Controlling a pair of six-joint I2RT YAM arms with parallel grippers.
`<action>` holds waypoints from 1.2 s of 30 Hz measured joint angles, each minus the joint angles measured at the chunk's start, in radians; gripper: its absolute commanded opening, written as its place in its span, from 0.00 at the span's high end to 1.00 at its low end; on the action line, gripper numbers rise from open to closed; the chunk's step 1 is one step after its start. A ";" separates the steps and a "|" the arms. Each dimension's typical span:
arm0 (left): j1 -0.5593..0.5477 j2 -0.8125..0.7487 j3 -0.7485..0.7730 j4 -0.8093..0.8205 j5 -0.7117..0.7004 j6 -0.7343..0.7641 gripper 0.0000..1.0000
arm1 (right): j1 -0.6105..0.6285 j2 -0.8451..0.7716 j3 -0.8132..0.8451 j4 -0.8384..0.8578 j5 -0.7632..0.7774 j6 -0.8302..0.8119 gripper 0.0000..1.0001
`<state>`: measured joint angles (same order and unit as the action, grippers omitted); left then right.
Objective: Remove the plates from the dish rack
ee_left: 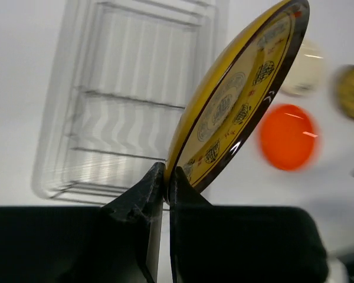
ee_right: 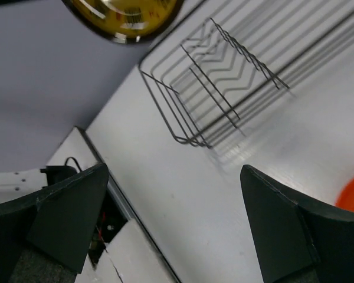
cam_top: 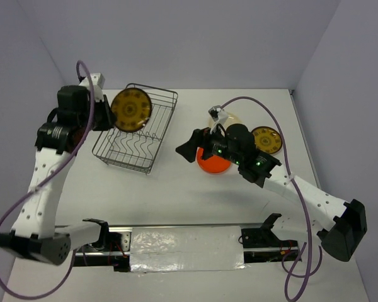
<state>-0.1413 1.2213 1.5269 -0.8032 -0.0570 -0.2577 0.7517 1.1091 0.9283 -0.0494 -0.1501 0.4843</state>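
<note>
While the left gripper [ee_left: 167, 174] pinches a mustard patterned plate [ee_left: 242, 100] by its rim above the dish rack's [cam_top: 135, 135] far left corner, the right gripper [cam_top: 188, 150] gapes wide beside the orange-red plate [cam_top: 213, 165].

A white tabletop [cam_top: 176, 195] lies under the left claw [cam_top: 111, 117] and the right claw [cam_top: 188, 147], evenly lit. Plain pale lavender walls [cam_top: 195, 44] rise behind them and to either side.

White table [cam_top: 176, 195]: dish rack [cam_top: 132, 148], three plates [cam_top: 266, 139]
</note>
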 measured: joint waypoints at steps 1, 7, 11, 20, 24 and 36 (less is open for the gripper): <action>-0.002 -0.061 -0.040 0.029 0.117 -0.021 1.00 | 0.002 -0.001 0.001 0.035 -0.026 0.002 0.00; -0.018 -0.280 -0.289 0.245 0.621 -0.186 1.00 | 0.005 -0.001 0.012 0.098 -0.039 -0.002 0.06; -0.019 -0.286 -0.384 0.408 0.779 -0.274 1.00 | 0.005 -0.003 0.020 0.093 -0.022 -0.012 0.59; -0.038 -0.214 -0.467 0.427 0.850 -0.312 1.00 | -0.006 -0.087 0.019 0.131 0.044 0.013 0.13; -0.040 -0.206 -0.462 0.441 0.850 -0.322 1.00 | -0.022 -0.131 -0.018 0.120 0.176 0.034 0.09; -0.047 -0.193 -0.457 0.438 0.791 -0.321 1.00 | -0.011 -0.253 -0.087 0.204 0.190 0.071 0.13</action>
<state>-0.1886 1.0286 1.0695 -0.3649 0.7338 -0.5789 0.7403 0.8566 0.8410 0.1543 0.0395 0.5549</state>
